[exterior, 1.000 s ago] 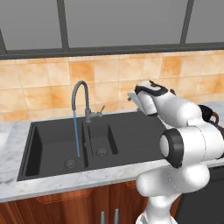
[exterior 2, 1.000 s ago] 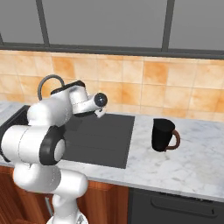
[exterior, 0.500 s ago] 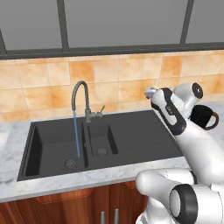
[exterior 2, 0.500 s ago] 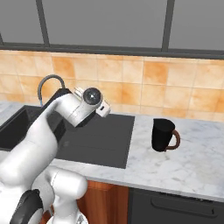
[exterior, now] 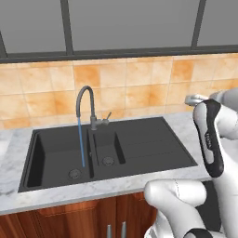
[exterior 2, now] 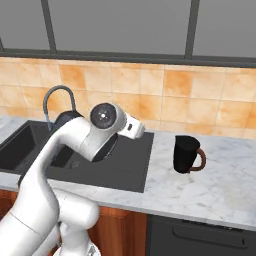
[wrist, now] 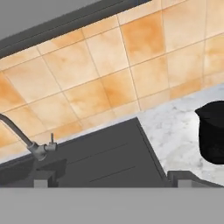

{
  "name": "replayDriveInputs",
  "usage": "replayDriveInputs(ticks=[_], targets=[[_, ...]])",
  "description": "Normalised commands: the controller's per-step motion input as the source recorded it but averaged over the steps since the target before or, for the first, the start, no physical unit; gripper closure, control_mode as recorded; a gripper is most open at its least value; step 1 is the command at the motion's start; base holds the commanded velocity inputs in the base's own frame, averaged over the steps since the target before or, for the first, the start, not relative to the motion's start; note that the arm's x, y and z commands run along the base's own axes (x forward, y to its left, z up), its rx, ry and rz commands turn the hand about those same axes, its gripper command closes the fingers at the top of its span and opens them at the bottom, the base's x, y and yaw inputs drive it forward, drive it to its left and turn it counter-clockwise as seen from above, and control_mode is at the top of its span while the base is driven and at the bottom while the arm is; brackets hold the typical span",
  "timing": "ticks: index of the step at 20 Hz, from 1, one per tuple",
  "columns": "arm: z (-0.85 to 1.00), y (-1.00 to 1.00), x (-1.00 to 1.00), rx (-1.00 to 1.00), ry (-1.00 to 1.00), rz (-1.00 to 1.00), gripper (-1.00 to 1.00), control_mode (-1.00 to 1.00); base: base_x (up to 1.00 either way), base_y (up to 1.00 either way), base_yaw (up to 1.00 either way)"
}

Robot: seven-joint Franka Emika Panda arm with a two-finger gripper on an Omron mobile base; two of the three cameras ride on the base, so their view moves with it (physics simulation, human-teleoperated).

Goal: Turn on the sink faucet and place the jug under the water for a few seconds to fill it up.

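The sink faucet [exterior: 85,98] arches over the large basin of the dark sink [exterior: 144,146], and a thin blue stream of water [exterior: 81,146] falls from its spout to the drain. The black jug [exterior 2: 185,154] with its reddish loop handle stands upright on the marble counter to the right of the sink. My gripper [wrist: 111,179] is open, with its two fingertips [wrist: 43,178] wide apart and nothing between them. It hovers over the sink's drainboard [wrist: 109,159], with the jug [wrist: 214,131] off to its right and the faucet [wrist: 26,140] to its left.
An orange tiled backsplash [exterior 2: 165,100] runs behind the counter, with dark windows above. My white arm [exterior 2: 105,120] bends over the sink's right half. Marble counter [exterior 2: 220,185] stretches around and in front of the jug.
The arm has swung to the right, away from the faucet and towards the jug's side. The jaws stay open, the water keeps running, and the jug has not moved.
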Motion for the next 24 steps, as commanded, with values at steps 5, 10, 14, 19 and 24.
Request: replayDriveInputs(ticks=[5, 10, 14, 19, 24], targets=[[-0.07, -1.0, -1.0, -0.11, -0.23, 0.01, -1.0, -1.0, 0.0, 0.0, 0.0], [-0.04, -1.0, -1.0, -0.12, -0.29, 0.01, -1.0, -1.0, 0.0, 0.0, 0.0], [-0.21, -1.0, -0.71, -0.12, -0.14, 0.03, -1.0, -1.0, 0.0, 0.0, 0.0], [-0.71, -0.81, -0.09, -0.21, -0.31, 0.09, -1.0, -1.0, 0.0, 0.0, 0.0], [-0.51, -0.48, 0.29, -0.2, -0.22, 0.12, -1.0, -1.0, 0.0, 0.0, 0.0]])
